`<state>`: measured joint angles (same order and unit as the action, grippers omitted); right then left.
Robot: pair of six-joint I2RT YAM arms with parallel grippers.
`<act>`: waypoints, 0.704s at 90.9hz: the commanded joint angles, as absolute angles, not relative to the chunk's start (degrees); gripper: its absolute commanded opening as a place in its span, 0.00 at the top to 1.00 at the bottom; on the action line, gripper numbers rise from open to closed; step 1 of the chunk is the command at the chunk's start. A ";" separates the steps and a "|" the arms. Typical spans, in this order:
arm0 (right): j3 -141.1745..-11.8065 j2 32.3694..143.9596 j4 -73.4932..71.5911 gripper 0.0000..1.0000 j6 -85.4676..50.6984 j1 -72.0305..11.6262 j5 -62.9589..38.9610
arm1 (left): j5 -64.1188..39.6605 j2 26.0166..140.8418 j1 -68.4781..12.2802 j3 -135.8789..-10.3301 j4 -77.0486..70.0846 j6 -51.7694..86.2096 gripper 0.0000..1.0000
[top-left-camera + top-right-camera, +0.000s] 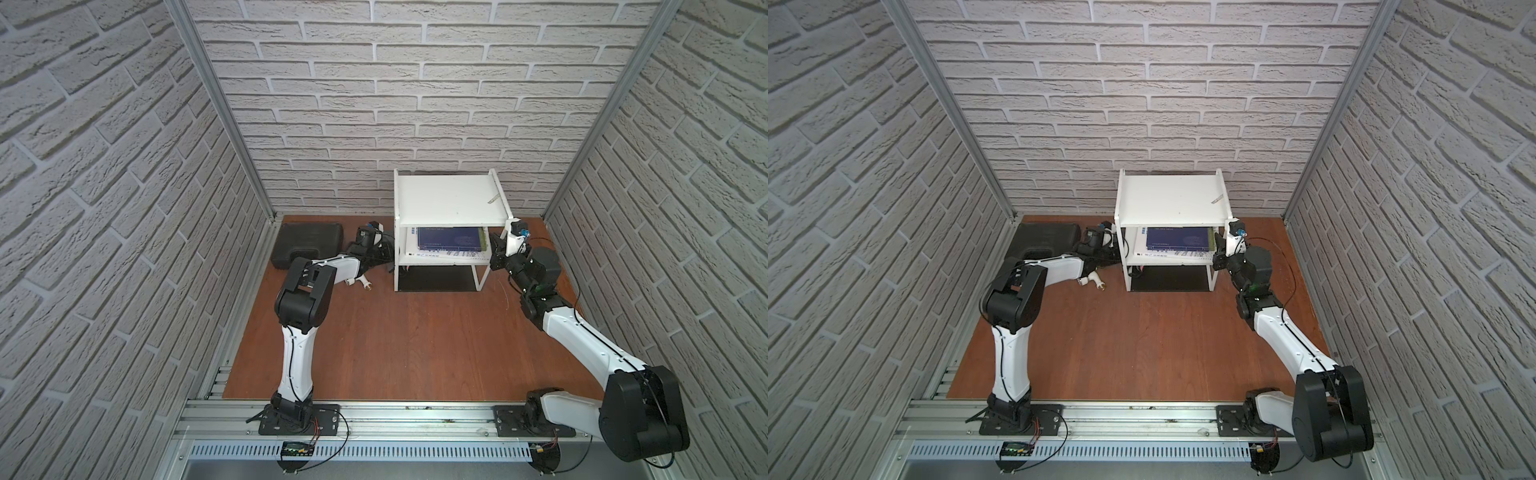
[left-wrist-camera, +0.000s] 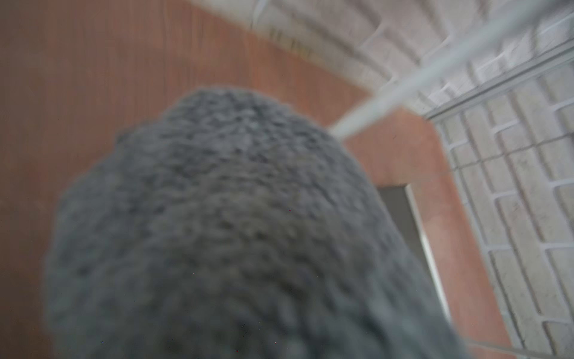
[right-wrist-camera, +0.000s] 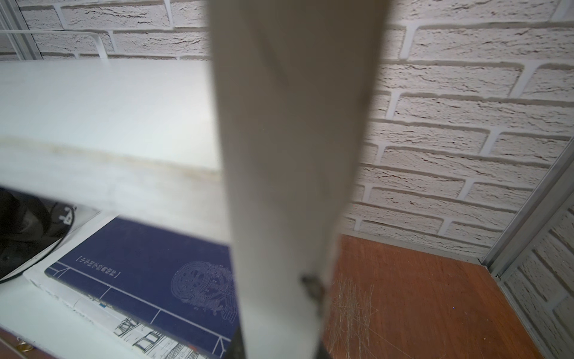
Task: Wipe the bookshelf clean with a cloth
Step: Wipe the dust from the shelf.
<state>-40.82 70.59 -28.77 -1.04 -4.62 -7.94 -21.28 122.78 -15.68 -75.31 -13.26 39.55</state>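
on wooden table (image 1: 415, 340), left fingers (image 1: 384, 249) pinch cloth (image 2: 248, 233), right fingers (image 1: 497, 246) clamp bookshelf (image 1: 449, 199); book (image 1: 451, 239) title unreadable.

Bright, even, soft light in both top views; shadows faint on the desk (image 1: 415, 332). Left wrist view blurred all over, filled by out-of-focus grey cloth (image 2: 233, 233), brick wall (image 2: 512, 186) lines bowed toward the edges. Right wrist view sharp on distant wall, badly blurred on the near bookshelf (image 3: 93, 102) leg (image 3: 289, 155).
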 commanded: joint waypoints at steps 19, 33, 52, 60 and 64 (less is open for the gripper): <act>-38.74 71.94 -23.58 0.98 -1.81 -4.57 -8.90 | -24.66 114.90 -18.27 -65.24 -12.91 38.30 1.00; -38.47 72.82 -25.49 0.98 -2.15 -4.52 -8.90 | -26.99 124.17 -14.27 -76.41 -10.92 37.80 1.00; -40.50 73.97 -22.50 0.97 -2.94 -4.57 -12.25 | -26.39 113.47 -10.22 -72.22 -17.42 40.05 1.00; -40.81 74.59 -22.37 0.97 -4.15 -4.54 -13.43 | -24.63 106.99 -10.53 -69.94 -16.69 38.44 1.00; -40.98 75.08 -22.37 0.97 -4.85 -4.57 -13.26 | -24.40 105.35 -10.48 -71.17 -15.19 37.29 1.00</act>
